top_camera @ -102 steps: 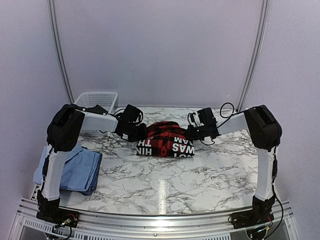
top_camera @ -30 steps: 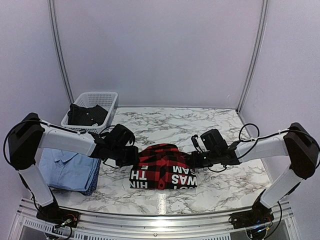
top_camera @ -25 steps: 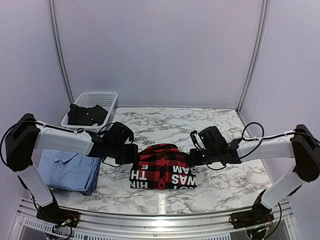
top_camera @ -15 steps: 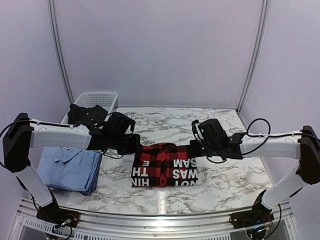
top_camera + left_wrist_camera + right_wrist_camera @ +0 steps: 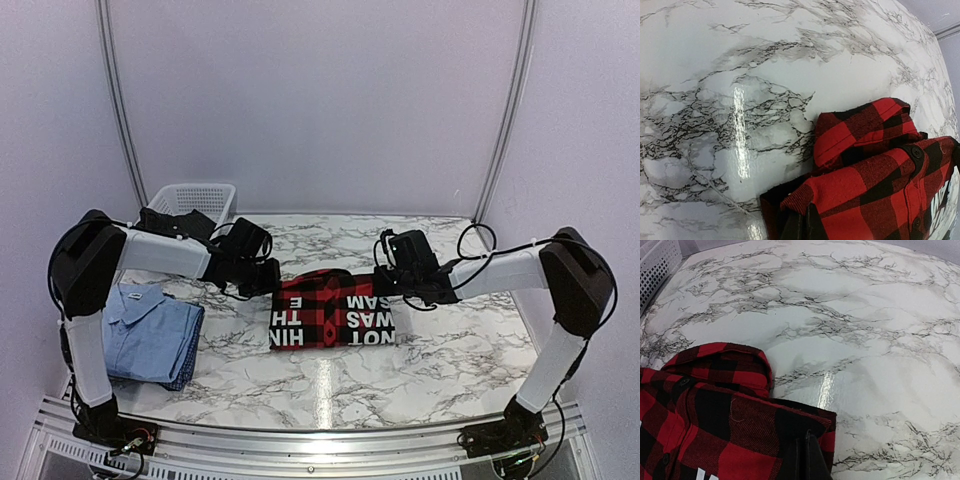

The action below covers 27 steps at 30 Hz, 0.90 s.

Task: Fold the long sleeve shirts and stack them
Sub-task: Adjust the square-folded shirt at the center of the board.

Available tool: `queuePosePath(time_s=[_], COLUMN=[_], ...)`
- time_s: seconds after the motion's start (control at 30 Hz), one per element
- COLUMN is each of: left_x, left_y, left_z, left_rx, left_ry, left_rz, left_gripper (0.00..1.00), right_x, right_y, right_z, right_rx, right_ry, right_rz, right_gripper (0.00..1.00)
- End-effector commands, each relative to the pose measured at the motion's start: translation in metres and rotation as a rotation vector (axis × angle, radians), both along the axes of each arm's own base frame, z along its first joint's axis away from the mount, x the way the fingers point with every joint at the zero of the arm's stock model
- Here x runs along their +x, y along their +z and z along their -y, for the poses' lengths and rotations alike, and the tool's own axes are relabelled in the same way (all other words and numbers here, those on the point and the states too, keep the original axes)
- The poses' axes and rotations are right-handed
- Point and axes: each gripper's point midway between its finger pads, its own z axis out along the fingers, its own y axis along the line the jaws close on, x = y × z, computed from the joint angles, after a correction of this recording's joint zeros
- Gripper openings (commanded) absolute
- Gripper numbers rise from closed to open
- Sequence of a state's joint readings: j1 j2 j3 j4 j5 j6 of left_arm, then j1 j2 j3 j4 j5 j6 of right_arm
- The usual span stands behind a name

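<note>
1. Marble table (image 5: 450, 350) held the blue shirt (image 5: 150, 335) at left, nearer my left arm.
2. My left gripper (image 5: 268, 285) pinched the far-left corner of the flannel (image 5: 330, 318).
3. Flannel lay centre, long axis left-right.
4. My right gripper (image 5: 382, 283) pinched its far-right corner.

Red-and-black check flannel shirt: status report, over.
Left gripper and right gripper shut on far corners of red-and-black check flannel shirt. Folded, far edge held up off marble table. Nothing in the way.

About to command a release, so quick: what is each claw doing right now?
Left claw: closed, pinching a corner of the flannel shirt.
Right claw: closed, pinching the same shirt's other far corner.
</note>
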<state>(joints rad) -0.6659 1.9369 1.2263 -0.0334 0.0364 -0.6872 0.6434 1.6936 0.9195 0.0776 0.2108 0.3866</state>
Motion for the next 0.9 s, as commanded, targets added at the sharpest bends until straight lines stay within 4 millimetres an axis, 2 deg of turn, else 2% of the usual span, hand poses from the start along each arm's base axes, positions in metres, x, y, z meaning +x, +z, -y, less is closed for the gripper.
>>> queuePosePath(time_s=[0.0, 0.2, 0.3, 0.4, 0.47, 0.6, 0.63, 0.67, 0.7, 0.73, 0.8, 0.87], left_x=[0.019, 0.021, 0.02, 0.027, 0.036, 0.056, 0.062, 0.067, 0.072, 0.078, 0.085, 0.09], left_y=[0.0, 0.027, 0.048, 0.059, 0.057, 0.03, 0.022, 0.014, 0.012, 0.015, 0.028, 0.049], left_z=[0.0, 0.001, -0.002, -0.006, -0.007, -0.008, -0.008, -0.009, -0.01, -0.011, -0.014, -0.014], left_rx=[-0.017, -0.053, -0.067, -0.06, -0.052, -0.014, -0.006, -0.006, -0.013, -0.012, 0.006, 0.005], left_ry=[0.005, 0.004, 0.014, 0.032, 0.044, 0.054, 0.055, 0.057, 0.063, 0.068, 0.075, 0.066], left_rz=[0.019, 0.061, 0.1, 0.136, 0.135, 0.107, 0.097, 0.076, 0.071, 0.081, 0.106, 0.138], left_gripper=[0.0, 0.0, 0.0, 0.0, 0.0, 0.02, 0.08, 0.17, 0.35, 0.5, 0.67, 0.82], right_x=[0.033, 0.035, 0.032, 0.033, 0.04, 0.065, 0.073, 0.082, 0.089, 0.094, 0.099, 0.097], right_y=[0.018, 0.05, 0.067, 0.076, 0.074, 0.058, 0.044, 0.04, 0.036, 0.037, 0.046, 0.059], right_z=[-0.005, -0.005, 0.0, 0.001, 0.001, -0.003, -0.002, -0.003, -0.002, -0.002, -0.002, -0.004], right_rx=[0.023, 0.048, 0.062, 0.07, 0.057, 0.059, 0.055, 0.062, 0.061, 0.055, 0.046, 0.045], right_ry=[-0.008, -0.019, -0.037, -0.042, -0.044, -0.019, -0.015, -0.007, -0.004, 0.0, 0.005, 0.024], right_rz=[0.084, 0.126, 0.155, 0.178, 0.175, 0.169, 0.141, 0.124, 0.108, 0.106, 0.106, 0.109], right_gripper=[0.0, 0.0, 0.0, 0.0, 0.0, 0.02, 0.05, 0.1, 0.15, 0.25, 0.43, 0.5])
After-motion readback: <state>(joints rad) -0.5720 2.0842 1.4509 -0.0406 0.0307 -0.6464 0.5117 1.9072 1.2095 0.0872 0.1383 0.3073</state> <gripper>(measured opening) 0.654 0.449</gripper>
